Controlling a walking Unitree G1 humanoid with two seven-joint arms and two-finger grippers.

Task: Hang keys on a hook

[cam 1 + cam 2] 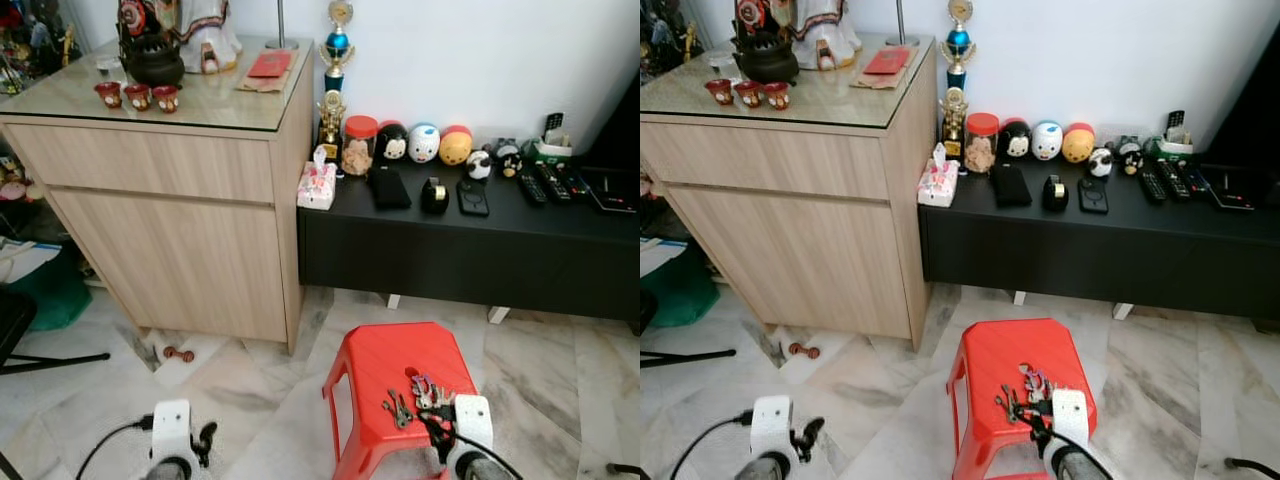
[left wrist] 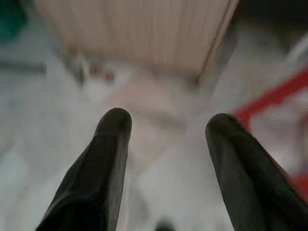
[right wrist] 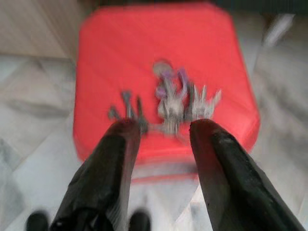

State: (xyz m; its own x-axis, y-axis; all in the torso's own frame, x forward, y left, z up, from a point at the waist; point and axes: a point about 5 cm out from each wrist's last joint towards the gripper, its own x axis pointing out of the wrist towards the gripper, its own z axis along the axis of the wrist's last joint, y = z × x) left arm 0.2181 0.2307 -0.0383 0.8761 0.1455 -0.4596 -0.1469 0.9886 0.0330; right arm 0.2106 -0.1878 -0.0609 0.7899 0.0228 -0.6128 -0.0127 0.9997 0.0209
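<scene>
Right now the keys (image 1: pixel 418 396) lie in a loose bunch on the seat of the red stool (image 1: pixel 380 360), towards its near edge, spread into two or three small clusters joined by rings. The right gripper (image 3: pixel 161 126) hangs just short of them, its jaws standing wide apart with nothing between them, lined up so the bunch sits roughly in the gap ahead. The left gripper (image 2: pixel 166 127) is off to the side over the marble floor (image 1: pixel 250 400), jaws also spread and empty, moving quickly for the moment.

Beyond the stool stand a wooden cabinet (image 1: pixel 180 200) and a low black worktop (image 1: pixel 480 240) crowded with toys and remotes. I can't make out any hook from where I stand.

To my eye the keys will be light but awkward: hard metal, slippery, and floppy as a bunch, so they will swing and splay once lifted. The wrist view is blurred, so I may be wrong, but the thick middle cluster, where the rings seem to gather, looks the best place to pinch. Taking hold there should leave a ring dangling free for hanging.
</scene>
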